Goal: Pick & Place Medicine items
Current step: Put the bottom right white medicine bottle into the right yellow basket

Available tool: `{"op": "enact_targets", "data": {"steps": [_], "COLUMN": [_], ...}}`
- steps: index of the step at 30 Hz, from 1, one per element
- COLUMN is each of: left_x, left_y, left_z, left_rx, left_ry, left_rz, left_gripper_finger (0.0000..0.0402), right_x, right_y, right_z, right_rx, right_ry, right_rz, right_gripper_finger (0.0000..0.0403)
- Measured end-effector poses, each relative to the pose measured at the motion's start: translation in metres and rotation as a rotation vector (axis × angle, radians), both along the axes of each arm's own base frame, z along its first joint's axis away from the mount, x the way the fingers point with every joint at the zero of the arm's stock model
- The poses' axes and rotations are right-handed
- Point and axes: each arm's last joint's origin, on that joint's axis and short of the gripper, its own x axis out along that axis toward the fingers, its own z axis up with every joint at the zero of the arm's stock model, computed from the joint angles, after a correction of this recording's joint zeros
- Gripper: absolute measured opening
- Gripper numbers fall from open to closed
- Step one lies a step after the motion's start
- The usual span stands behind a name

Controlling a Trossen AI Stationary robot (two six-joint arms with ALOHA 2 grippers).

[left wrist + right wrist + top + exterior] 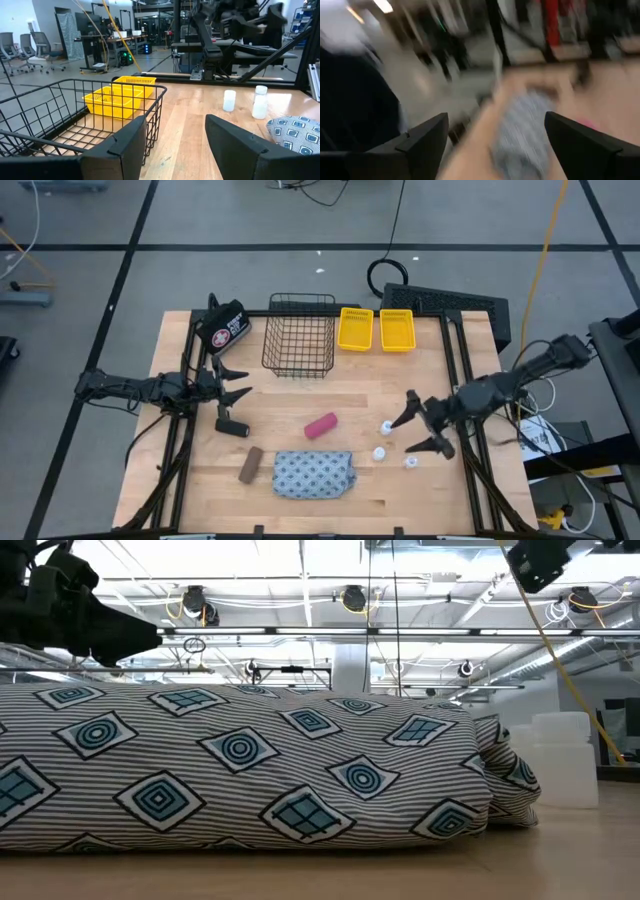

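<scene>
In the high view, three tiny white bottles (386,426) (380,453) (410,463) stand on the table's right half. The pink roll (320,425) lies near the middle, with the blue-grey patterned pouch (314,474) toward the near edge. The brown bar (250,465) and the black handled piece (232,423) lie to the left of the pouch. My right gripper (418,428) is open just right of the bottles and touches nothing. My left gripper (240,382) is open above the table between the handled piece and the wire basket. The pouch (250,770) fills the low view.
A black wire basket (300,335) and two yellow bins (355,328) (397,328) stand along the far side. The black bag with the round emblem (225,328) lies at the far left. Bare wood shows between the basket and the pink roll.
</scene>
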Motion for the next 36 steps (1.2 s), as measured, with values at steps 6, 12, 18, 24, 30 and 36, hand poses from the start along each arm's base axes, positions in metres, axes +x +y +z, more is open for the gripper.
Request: {"op": "enact_targets", "data": {"steps": [6,12,18,24,30,36], "left_x": [0.000,0.000,0.000,0.000,0.000,0.000], "left_y": [0.000,0.000,0.000,0.000,0.000,0.000], "left_z": [0.000,0.000,0.000,0.000,0.000,0.000], "left_rx": [0.000,0.000,0.000,0.000,0.000,0.000], "left_ry": [0.000,0.000,0.000,-0.001,0.000,0.000], "left_rz": [0.000,0.000,0.000,0.000,0.000,0.001], "left_gripper_finger": [0.0214,0.0214,0.0214,0.0214,0.0214,0.0214], "right_x": [0.001,-0.004,-0.001,0.008,0.016,0.019], "right_y": [0.022,0.039,0.051,0.059,0.068,0.071], "right_z": [-0.012,-0.038,-0.053,-0.063,-0.071,-0.082], "right_rx": [-0.155,-0.199,-0.219,-0.243,-0.256,-0.289], "right_ry": [0.519,0.842,0.935,0.941,0.924,0.969], "right_rz": [-0.169,-0.178,-0.167,-0.159,-0.119,-0.124], "right_gripper_finger": [0.0311,0.0309,0.0309,0.0309,0.0309,0.0308]}}
